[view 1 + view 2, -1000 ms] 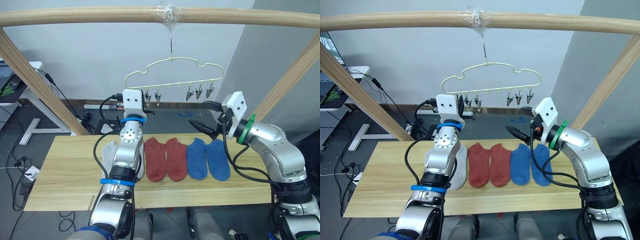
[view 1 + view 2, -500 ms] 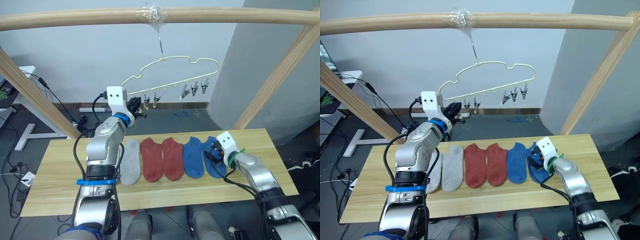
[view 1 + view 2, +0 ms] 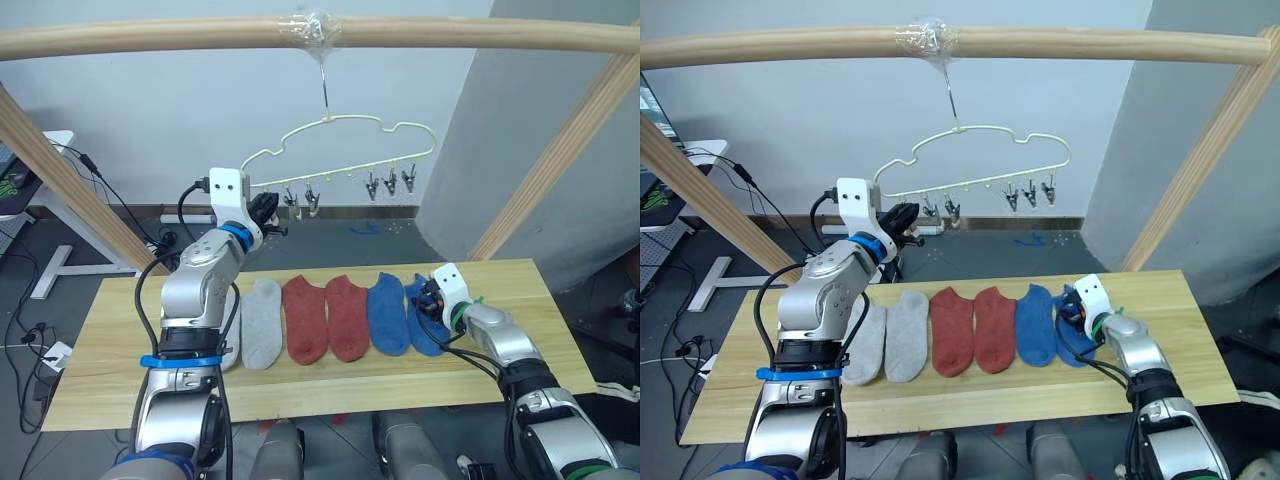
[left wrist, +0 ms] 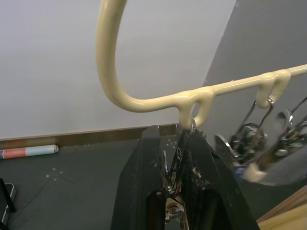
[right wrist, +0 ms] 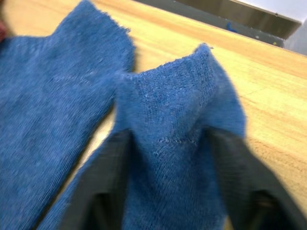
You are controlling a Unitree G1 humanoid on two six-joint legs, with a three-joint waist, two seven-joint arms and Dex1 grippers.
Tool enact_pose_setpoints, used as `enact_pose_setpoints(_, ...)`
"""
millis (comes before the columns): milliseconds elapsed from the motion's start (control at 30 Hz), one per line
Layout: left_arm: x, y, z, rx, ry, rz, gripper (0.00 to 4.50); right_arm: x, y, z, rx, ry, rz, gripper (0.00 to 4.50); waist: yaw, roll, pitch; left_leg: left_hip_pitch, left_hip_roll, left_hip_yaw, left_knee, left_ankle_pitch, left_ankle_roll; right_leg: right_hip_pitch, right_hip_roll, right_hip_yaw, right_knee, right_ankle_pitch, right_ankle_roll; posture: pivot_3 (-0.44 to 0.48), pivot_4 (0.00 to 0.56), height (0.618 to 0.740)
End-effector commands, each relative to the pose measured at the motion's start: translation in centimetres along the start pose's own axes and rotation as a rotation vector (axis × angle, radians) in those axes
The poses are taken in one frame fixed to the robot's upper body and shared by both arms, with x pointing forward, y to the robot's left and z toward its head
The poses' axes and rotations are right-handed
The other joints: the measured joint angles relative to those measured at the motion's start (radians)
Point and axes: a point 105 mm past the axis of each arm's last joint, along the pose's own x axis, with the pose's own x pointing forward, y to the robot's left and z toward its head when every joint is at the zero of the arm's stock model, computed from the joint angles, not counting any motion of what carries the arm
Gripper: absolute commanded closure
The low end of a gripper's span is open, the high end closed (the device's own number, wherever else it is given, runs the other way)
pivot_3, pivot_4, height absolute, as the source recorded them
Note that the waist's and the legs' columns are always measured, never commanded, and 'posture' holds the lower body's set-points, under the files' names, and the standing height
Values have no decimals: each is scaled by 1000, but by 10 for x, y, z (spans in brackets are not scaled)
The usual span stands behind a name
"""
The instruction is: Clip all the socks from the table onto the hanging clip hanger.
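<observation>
Six socks lie in a row on the table (image 3: 100,350): two grey socks (image 3: 906,333), two red socks (image 3: 951,330), two blue socks (image 3: 1036,322). My right gripper (image 3: 1072,312) is down on the rightmost blue sock (image 5: 177,143), whose cuff bunches up between the closing fingers (image 5: 110,163). My left gripper (image 3: 268,212) is raised at the left end of the cream clip hanger (image 4: 144,101). It is shut on a metal clip (image 4: 175,163) hanging from the hanger's first loop.
The hanger hangs from a wooden beam (image 3: 150,35) carried by slanted wooden posts (image 3: 560,150) at both sides. Several free clips (image 3: 388,182) dangle along the hanger's bar. Cables and a white desk leg (image 3: 50,265) are on the floor behind the table's left.
My right arm has dropped from beside the hanger to the table, and its fingers are closing onto the rightmost blue sock. The left gripper stays at the hanger's left end. The camera has shifted.
</observation>
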Motion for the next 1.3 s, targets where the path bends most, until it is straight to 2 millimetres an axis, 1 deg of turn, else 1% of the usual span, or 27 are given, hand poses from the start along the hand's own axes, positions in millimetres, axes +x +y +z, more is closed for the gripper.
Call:
enact_pose_setpoints(33, -6, 3, -1, -28, 36, -23, 4370, -11, -4, -27, -106, 72, 8, 3671, 1, 0, 0, 1, 0, 0, 0, 0, 0, 1, 0, 0, 0, 0, 0, 68, 204, 740)
enact_pose_setpoints(100, -6, 2, -1, -77, 55, -35, 4370, -15, -5, -20, -159, 39, 15, 4293, 1, 0, 0, 2, 0, 0, 0, 0, 0, 3, 0, 0, -1, 0, 0, 68, 204, 740)
enact_pose_setpoints(133, -6, 2, -1, -108, 68, -45, 4370, -18, -4, -14, -193, 13, 25, 4465, 1, 0, 0, 3, 0, 0, 0, 0, 0, 3, 0, 0, -1, 0, 0, 73, 207, 740)
enact_pose_setpoints(167, -7, 2, 1, -146, 79, -54, 4370, -22, -2, -3, -256, -28, 39, 4465, 1, 0, 0, 3, 0, 0, 0, 0, 0, 3, 0, 0, -1, 0, 0, 73, 207, 740)
enact_pose_setpoints(233, -8, 4, 5, -263, 92, -73, 4370, -30, 10, 27, -380, -136, 78, 4465, -2, 0, 1, 3, 0, 0, 0, 0, 0, 3, 0, 0, -1, 0, 0, 71, 211, 740)
enact_pose_setpoints(267, -9, 5, 7, -298, 94, -77, 4370, -33, 14, 37, -406, -169, 87, 4465, -6, 0, 2, 2, 0, 0, 0, 0, 0, 2, 0, 0, 0, 0, 0, 71, 211, 740)
enact_pose_setpoints(333, -10, 5, 8, -325, 101, -78, 4370, -35, 18, 43, -416, -188, 90, 4465, -13, 0, 2, 1, 0, 0, 0, 0, 0, 1, 0, 0, 0, 0, 1, 71, 211, 740)
enact_pose_setpoints(367, -10, 6, 8, -392, 115, -82, 4370, -37, 27, 56, -485, -230, 105, 4465, -13, 0, 2, 1, 0, 0, 0, 0, 0, 1, 0, 0, 0, 0, 1, 67, 212, 740)
enact_pose_setpoints(400, -10, 6, 9, -494, 130, -97, 4370, -36, 54, 84, -576, -328, 146, 4465, -13, 0, 2, 1, 0, 0, 0, 0, 0, 1, 0, 0, 0, 0, 1, 58, 212, 740)
enact_pose_setpoints(433, -11, 5, 10, -564, 142, -114, 4370, -39, 74, 103, -639, -402, 172, 4465, -14, -1, 3, 1, 0, 0, 0, 0, 0, 1, 0, 0, 0, 0, 1, 58, 212, 740)
enact_pose_setpoints(467, -11, 4, 11, -609, 151, -126, 4370, -41, 87, 115, -676, -449, 187, 4465, -18, -1, 3, 1, 0, 0, 0, 0, 0, 0, 0, 0, 0, 0, 1, 58, 212, 740)
enact_pose_setpoints(533, -11, 2, 15, -656, 146, -137, 4370, -39, 120, 140, -711, -547, 199, 4465, -25, -2, 3, 0, 1, -1, 0, 0, 0, -1, 0, 0, 0, 0, 1, 49, 216, 740)
enact_pose_setpoints(600, -11, 0, 16, -695, 150, -144, 4370, -37, 141, 157, -750, -610, 196, 4465, -22, -2, 3, 0, 1, -1, -1, 0, -1, -2, 1, -1, 1, 0, 0, 49, 216, 740)
enact_pose_setpoints(667, -12, -1, 16, -736, 152, -144, 4370, -36, 151, 165, -777, -640, 193, 4465, -15, -2, 3, -1, 0, -1, -1, 0, -2, -2, 0, -1, 0, 0, 0, 43, 212, 740)
enact_pose_setpoints(767, -14, -2, 15, -767, 154, -143, 4370, -35, 155, 171, -799, -662, 177, 4465, 8, -2, 3, -3, -1, -1, 0, 1, -7, -3, -2, -1, -2, 0, 0, 39, 201, 740)
enact_pose_setpoints(833, -16, -6, 13, -814, 158, -163, 4370, -34, 156, 190, -840, -709, 130, 4465, 11, -2, 3, -4, -1, -1, 0, 1, -7, -4, -2, -1, -1, 0, 0, 39, 201, 740)
enact_pose_setpoints(900, -18, -10, 14, -842, 158, -184, 4370, -35, 156, 202, -868, -740, 101, 4465, 9, -2, 3, -6, -1, -1, 0, 2, -8, -7, -2, 0, 0, 0, 0, 39, 201, 740)
enact_pose_setpoints(1100, -20, -13, 14, -849, 166, -187, 4370, -36, 157, 207, -900, -774, 97, 4465, 6, -2, 3, -7, 1, -2, -1, 2, -8, -7, 0, -1, 1, 0, 0, 39, 201, 740)
enact_pose_setpoints(1233, -20, -12, 12, -860, 166, -181, 4370, -39, 164, 213, -921, -801, 109, 4465, 6, -2, 3, -7, 0, -2, -1, 3, -9, -7, -1, -1, 0, 0, 0, 34, 196, 740)
enact_pose_setpoints(1300, -19, -12, 13, -863, 163, -181, 4370, -38, 166, 213, -922, -800, 115, 4465, 5, -2, 3, -7, 0, -2, -1, 3, -9, -7, 0, -1, 0, 0, 0, 34, 196, 740)
